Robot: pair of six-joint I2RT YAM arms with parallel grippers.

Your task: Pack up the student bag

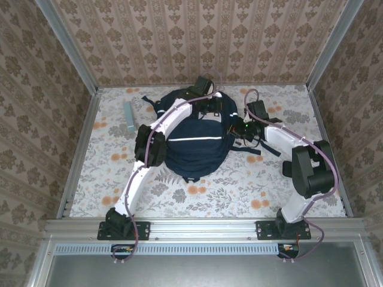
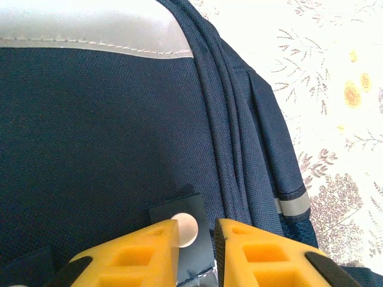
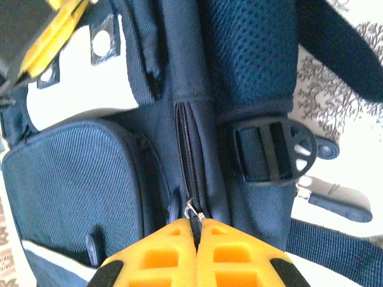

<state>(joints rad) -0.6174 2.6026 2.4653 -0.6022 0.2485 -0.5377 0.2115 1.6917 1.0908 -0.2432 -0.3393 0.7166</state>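
Observation:
The navy student bag (image 1: 194, 143) lies flat mid-table, white stripe across its front. My left gripper (image 1: 209, 103) is down on its far top end. In the left wrist view the yellow fingers (image 2: 137, 254) stand a narrow gap apart over a small black tab with a white round stud (image 2: 187, 228) on the bag's fabric (image 2: 90, 131); the tab runs under the left finger. My right gripper (image 1: 241, 128) is at the bag's right side. It (image 3: 196, 226) is shut on the black zipper pull (image 3: 194, 215) of a closed zipper (image 3: 187, 149).
A light teal box (image 1: 128, 115) lies left of the bag, near the left wall. Dark straps and a black buckle (image 3: 272, 149) trail from the bag's right side. Walls close the table on three sides; the near table has free room.

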